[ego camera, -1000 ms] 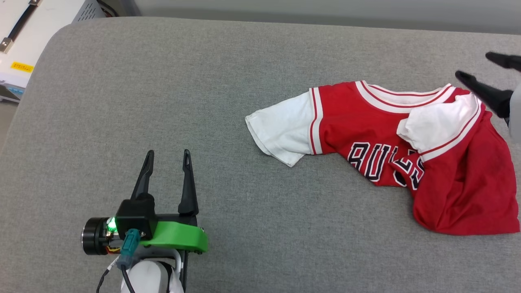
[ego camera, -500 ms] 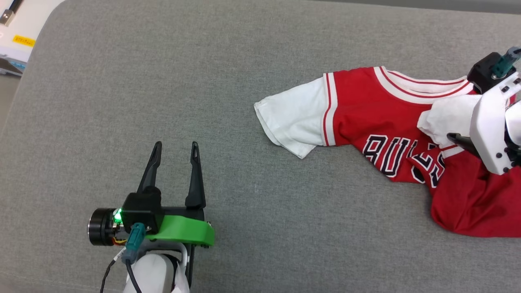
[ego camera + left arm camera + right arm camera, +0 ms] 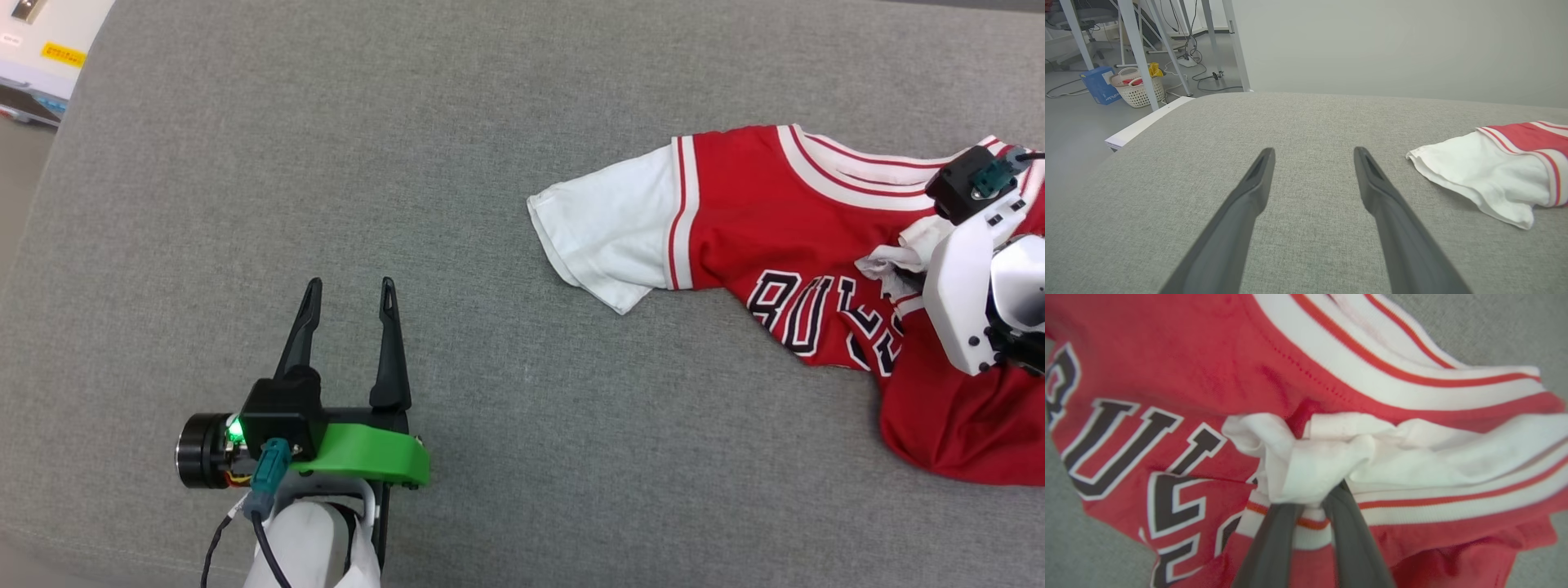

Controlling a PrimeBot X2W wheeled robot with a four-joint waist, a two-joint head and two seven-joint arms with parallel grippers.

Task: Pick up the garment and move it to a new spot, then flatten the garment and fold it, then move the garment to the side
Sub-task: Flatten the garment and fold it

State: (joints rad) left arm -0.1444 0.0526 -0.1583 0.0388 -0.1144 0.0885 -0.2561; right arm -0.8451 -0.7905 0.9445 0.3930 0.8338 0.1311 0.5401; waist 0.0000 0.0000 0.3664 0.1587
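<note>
"Where did the garment [image 3: 735, 212] lie?"

"Crumpled at the right end of the grey padded surface [image 3: 326, 163]. One white sleeve [image 3: 604, 237] was spread toward the middle, and the other sleeve [image 3: 1323, 465] was folded over the lettering."

"And the tools?"

"The right tool [image 3: 1314, 500] was pinching a bunch of that folded-over sleeve. The left tool [image 3: 351, 283] was spread wide, well apart from the cloth, gripping nothing."

"How would it handle?"

"Light, soft and limp, I judged. From a single pinch it would sag and trail. A sleeve alone might stretch or slip, so the shoulder seam or striped collar [image 3: 849, 167] looked the firmer hold."
</note>
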